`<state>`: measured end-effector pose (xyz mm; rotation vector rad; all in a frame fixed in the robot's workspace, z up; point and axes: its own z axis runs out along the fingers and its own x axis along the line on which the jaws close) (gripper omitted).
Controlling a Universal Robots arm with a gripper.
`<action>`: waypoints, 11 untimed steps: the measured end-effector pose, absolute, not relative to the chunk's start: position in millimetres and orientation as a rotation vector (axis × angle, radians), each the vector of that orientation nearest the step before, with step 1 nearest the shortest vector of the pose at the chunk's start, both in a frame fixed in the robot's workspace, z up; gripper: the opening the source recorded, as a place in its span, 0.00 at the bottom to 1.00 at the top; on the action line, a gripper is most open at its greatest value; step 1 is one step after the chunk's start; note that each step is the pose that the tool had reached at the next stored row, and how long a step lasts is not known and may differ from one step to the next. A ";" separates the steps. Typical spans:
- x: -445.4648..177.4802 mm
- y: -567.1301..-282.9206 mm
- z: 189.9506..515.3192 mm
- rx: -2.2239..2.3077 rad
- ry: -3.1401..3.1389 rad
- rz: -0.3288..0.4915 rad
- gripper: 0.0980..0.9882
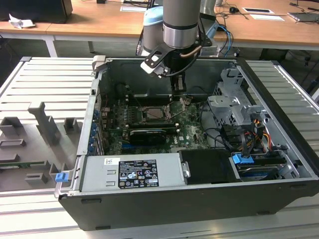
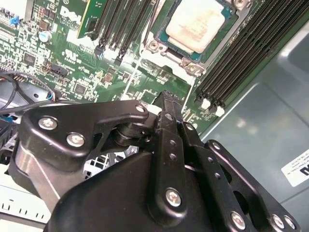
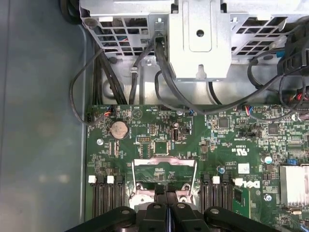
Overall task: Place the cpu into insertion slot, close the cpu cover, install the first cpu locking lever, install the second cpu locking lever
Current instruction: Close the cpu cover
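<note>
Hangs with gripper (image 2: 167, 97) clenched on nothing beside the open cpu cover (image 3: 164, 160), cpu (image 2: 200, 23) seated in insertion slot (image 1: 154, 113) toward the exterior view's lower left.

The exterior view looks down from the near side onto the open black metal computer case (image 1: 149, 209); both wrist views (close above) face its green circuit board (image 2: 96, 72) (image 3: 217, 140), sharing long black memory slots (image 2: 241, 58) (image 3: 104, 198).

My arm (image 1: 178, 17): a grey tube ringed by a polished silver band, with a pale blue joint cap (image 1: 152, 17) behind. A white bracket (image 1: 151, 63) sits at the wrist. My slim black fingers (image 2: 168, 125) hinge on matte black linkage plates (image 2: 96, 121) studded with silver screws (image 2: 173, 196).
</note>
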<state>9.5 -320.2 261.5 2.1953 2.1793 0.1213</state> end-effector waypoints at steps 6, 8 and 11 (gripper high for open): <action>13.6 -320.1 261.4 2.191 2.184 0.122 0.01; 14.5 -320.2 261.4 2.191 2.184 0.122 0.01; 15.3 -320.2 261.4 2.190 2.184 0.122 0.01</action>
